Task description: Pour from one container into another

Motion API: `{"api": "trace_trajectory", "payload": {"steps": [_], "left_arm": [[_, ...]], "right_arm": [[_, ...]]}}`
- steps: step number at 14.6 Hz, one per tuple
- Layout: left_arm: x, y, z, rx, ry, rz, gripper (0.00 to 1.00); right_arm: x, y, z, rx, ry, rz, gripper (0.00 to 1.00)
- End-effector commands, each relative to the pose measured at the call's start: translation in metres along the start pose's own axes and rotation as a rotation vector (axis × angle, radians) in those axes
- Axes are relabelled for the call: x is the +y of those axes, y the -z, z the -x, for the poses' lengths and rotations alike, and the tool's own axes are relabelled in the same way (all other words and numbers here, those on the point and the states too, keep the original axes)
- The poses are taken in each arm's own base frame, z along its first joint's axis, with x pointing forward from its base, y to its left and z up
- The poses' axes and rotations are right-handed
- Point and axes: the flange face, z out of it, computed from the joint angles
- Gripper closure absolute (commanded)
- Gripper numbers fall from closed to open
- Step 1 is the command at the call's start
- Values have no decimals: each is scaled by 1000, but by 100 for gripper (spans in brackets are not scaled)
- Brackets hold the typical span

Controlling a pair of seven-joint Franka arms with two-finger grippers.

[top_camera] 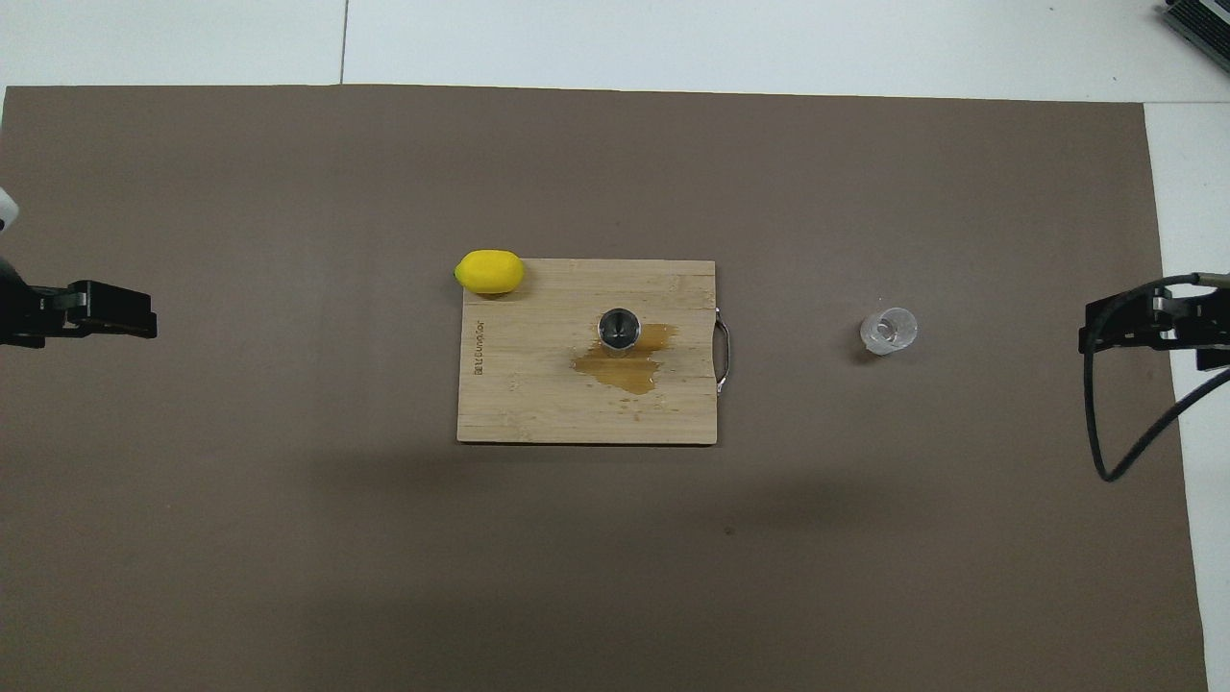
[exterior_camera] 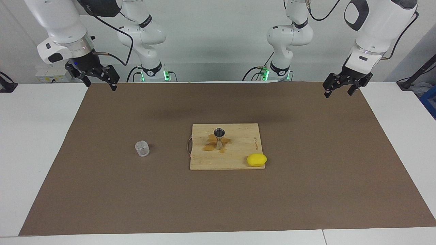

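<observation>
We see two robot arms and two grippers. The right gripper (exterior_camera: 98, 81) hangs in the air over the brown mat's (exterior_camera: 306, 190) edge at the right arm's end of the table. Its two fingers are spread wide apart and it holds nothing.

Next comes one small clear glass cup (exterior_camera: 142, 148). It stands upright on the mat, alone, toward the right arm's end of the table and well apart from the board. We cannot tell if anything is left in it.

In the middle lies one wooden cutting board (exterior_camera: 238, 161) with one metal handle (exterior_camera: 188, 146) on the side that faces the cup. On the board stands one steel jigger (exterior_camera: 219, 138), upright, shaped like an hourglass. One brown puddle (exterior_camera: 209, 145) lies on the wood around its foot. One yellow lemon (exterior_camera: 257, 159) sits on the board's corner, farther from the robots than the jigger and toward the left arm's end.

Last comes the left gripper (exterior_camera: 338, 90). It hangs in the air over the mat's edge at the left arm's end of the table. Its two fingers are wide apart too, and it holds nothing
</observation>
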Motion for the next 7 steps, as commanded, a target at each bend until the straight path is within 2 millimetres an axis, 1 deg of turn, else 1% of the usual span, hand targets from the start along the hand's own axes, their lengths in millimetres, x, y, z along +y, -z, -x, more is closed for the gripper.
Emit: {"api": "trace_trajectory", "payload": {"steps": [1, 7], "left_arm": [[3, 8, 3, 0, 2, -7, 0], [3, 8, 3, 0, 2, -7, 0]], "right_arm": [[3, 2, 1, 10, 33, -29, 0], [3, 0, 1, 17, 61, -29, 0]]}}
